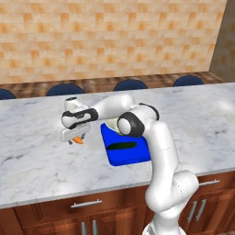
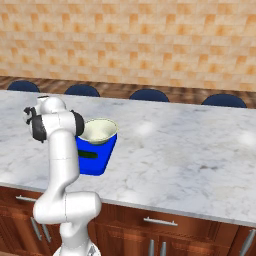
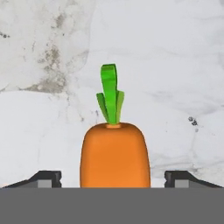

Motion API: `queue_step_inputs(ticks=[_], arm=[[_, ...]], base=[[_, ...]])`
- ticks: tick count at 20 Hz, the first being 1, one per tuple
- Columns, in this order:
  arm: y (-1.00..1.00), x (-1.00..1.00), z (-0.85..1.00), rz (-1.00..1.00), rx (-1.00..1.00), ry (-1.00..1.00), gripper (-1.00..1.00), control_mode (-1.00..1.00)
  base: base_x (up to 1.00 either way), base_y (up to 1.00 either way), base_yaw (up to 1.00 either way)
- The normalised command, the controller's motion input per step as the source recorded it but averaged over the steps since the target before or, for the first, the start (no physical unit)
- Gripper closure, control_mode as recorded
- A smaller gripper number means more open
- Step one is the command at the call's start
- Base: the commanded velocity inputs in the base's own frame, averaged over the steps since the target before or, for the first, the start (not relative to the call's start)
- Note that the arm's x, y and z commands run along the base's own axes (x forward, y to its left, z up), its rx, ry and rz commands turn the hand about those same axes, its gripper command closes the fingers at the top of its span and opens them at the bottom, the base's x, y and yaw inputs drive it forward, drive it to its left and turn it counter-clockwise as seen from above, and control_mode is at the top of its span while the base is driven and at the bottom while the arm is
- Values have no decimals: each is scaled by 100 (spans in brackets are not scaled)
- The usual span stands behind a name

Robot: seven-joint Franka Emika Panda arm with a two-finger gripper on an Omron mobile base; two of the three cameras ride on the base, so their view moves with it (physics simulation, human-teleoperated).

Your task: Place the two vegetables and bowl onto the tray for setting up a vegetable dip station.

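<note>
The gripper [image 1: 75, 139] hangs low over the marble counter [image 1: 36, 151], just left of the blue tray [image 1: 133, 156]. Its jaws stand wide, one dark tip on each side of the carrot [image 3: 114, 155], with clear gaps between, so nothing is gripped. The carrot lies on the counter between the tips, its green top pointing away from the hand. The dark green cucumber [image 1: 121, 146] lies on the tray's floor, and the cream bowl [image 2: 99, 130] sits at the tray's far end, tilted on the rim. Blue chair backs [image 1: 130, 85] line the counter's far side
</note>
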Motion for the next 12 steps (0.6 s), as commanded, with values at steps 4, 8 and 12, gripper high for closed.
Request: queue_step_inputs(ticks=[4, 8, 12], arm=[[0, -8, -2, 0, 0, 0, 100, -100], [-1, -21, 8, 5, 0, 0, 100, -100], [-9, -31, 12, 12, 0, 0, 100, -100]], base=[[0, 0, 0], [0, 0, 0], [0, 0, 0]])
